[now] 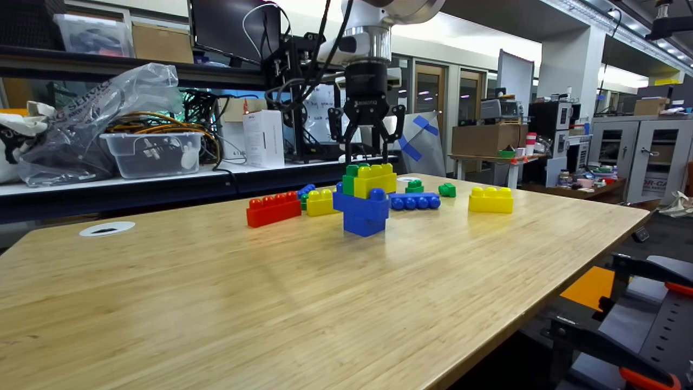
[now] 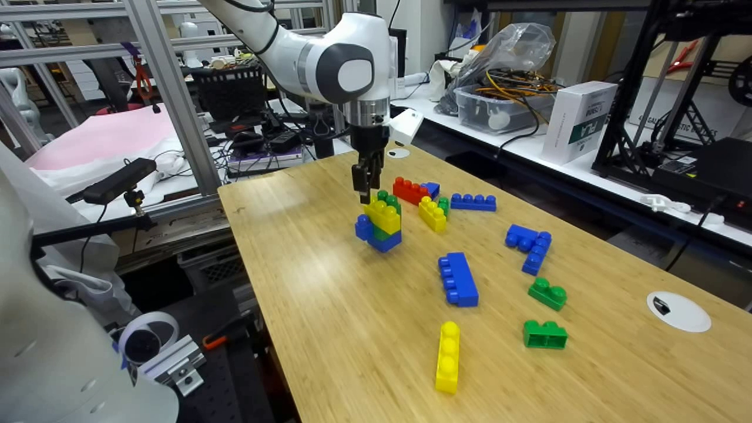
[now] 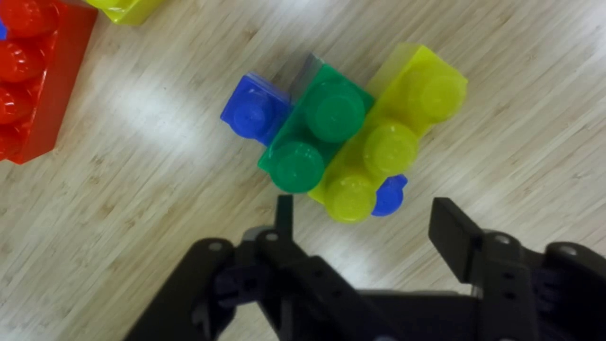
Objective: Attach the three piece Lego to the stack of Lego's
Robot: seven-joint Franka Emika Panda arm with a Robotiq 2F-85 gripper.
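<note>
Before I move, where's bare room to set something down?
In an exterior view, the table is bare in front of the stack, and between white disc and red brick. Crowded: beside and behind the stack, with that brick, a yellow brick and a blue brick.

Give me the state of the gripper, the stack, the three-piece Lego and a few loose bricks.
Gripper: open, holding nothing
Stack: standing upright
Three-piece Lego: on the stack, beside the green top brick; seating unclear
Red brick: studs up
One loose blue brick: on its side
One loose green brick: on its side
</note>
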